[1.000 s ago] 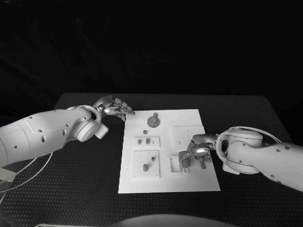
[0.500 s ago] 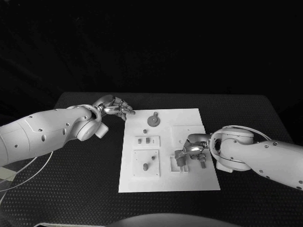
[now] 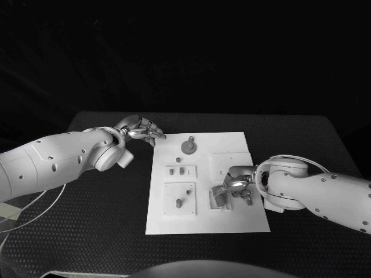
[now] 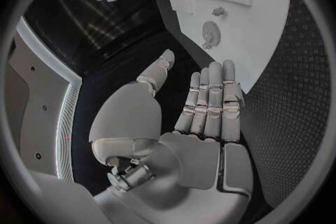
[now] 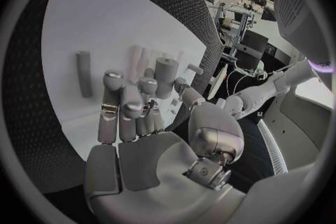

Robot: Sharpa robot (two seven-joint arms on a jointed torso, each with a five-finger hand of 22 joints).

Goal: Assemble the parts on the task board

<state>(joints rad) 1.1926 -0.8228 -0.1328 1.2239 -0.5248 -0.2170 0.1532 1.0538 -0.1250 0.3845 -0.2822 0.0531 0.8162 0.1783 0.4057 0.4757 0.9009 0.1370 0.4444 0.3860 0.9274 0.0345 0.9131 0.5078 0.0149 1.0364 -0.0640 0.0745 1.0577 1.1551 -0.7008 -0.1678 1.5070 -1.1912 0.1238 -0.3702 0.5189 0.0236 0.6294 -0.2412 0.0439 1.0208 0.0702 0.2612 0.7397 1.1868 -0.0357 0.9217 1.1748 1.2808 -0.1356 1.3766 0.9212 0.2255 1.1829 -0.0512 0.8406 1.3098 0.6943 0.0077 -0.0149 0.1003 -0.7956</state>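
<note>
Since a second ago the right robot hand [image 3: 236, 188] has slid left along the task board [image 3: 204, 226] on the desk, fingers now over a part [image 5: 165, 77] (grasp unclear), while the left robot hand [image 3: 138, 130] waits empty, fingers loosely apart, beside the board's far-left corner.

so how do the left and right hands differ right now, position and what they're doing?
The left hand sits off the task board, beside its far left corner over the black table; the right hand is over the board's right side, among the parts. In its wrist view the left hand has fingers straight and holds nothing; the right hand's fingers curl down toward the upright pieces, and whether it grips one I cannot tell. Both are silver hands on white arms.
</note>
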